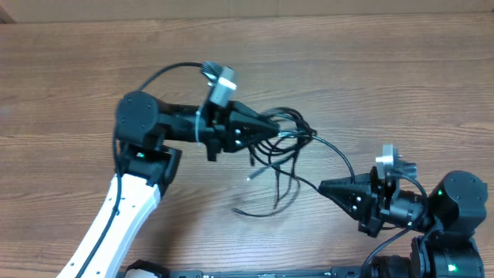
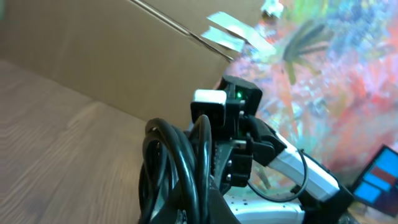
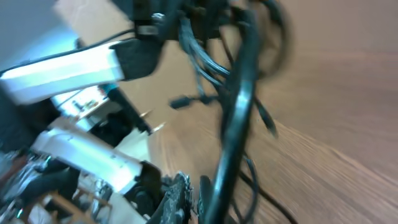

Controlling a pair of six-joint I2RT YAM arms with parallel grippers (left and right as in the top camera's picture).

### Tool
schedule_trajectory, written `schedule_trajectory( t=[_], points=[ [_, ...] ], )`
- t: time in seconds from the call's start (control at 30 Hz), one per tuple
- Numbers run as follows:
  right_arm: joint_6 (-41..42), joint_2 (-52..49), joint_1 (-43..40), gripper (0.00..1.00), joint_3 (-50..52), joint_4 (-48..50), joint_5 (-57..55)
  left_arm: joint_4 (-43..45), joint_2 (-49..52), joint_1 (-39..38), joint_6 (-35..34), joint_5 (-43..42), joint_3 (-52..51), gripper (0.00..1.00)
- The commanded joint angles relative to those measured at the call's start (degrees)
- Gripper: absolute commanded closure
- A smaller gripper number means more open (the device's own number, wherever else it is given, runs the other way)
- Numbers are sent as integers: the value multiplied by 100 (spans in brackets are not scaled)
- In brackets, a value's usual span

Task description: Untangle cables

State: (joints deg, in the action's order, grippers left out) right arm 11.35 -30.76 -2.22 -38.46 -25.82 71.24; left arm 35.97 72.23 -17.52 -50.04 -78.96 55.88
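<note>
The left tool [image 1: 276, 133] is pinched shut on the tangle of cables [image 1: 285, 158] at mid table [image 1: 69, 85], loose ends trailing toward 6 o'clock. At 4 o'clock from it, the right tool [image 1: 324, 185] is closed too, seemingly nipping one strand; that view is blurred.

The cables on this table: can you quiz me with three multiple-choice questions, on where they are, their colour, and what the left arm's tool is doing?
1. Where is the tangle of cables?
A. beside the left arm's base
B. at the tip of the left tool
C. on the right arm's base
2. What colour are they?
A. black
B. white
C. red
3. How is the left tool?
A. wide open
B. out of sight
C. shut on the cables
1 B: overhead, the loops fan out from its tip.
2 A: every cord is black.
3 C: its tip is pinched into the bundle.
</note>
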Motion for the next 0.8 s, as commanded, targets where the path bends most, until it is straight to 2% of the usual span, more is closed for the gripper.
schedule_trajectory(
  t=[0.0,0.3,0.5,0.53,0.57,0.6,0.63,0.7,0.77],
  points=[
    [68,17,-11,96,-20,-339,-970,68,-168,295,-278,-199,127,96],
    [96,15,-11,96,-20,-1565,-2658,70,-173,483,-267,-227,127,96],
    [61,15,-11,94,-20,-1779,-2686,68,-173,474,-267,-234,127,96],
    [63,17,-11,78,-20,-1777,-2686,68,-173,474,-269,-232,127,96],
    [63,15,-11,69,-20,-1777,-2686,68,-173,474,-269,-234,127,96],
    [63,17,-11,49,-20,-1777,-2686,68,-173,474,-269,-256,127,96],
    [63,15,-11,35,-20,-1777,-2688,66,-173,474,-269,-302,127,96],
    [72,15,-11,18,-20,-1781,-2763,66,-173,474,-271,-376,127,96],
    [90,15,-11,11,-20,-1788,-2769,66,-173,474,-271,-457,127,96]
  ],
)
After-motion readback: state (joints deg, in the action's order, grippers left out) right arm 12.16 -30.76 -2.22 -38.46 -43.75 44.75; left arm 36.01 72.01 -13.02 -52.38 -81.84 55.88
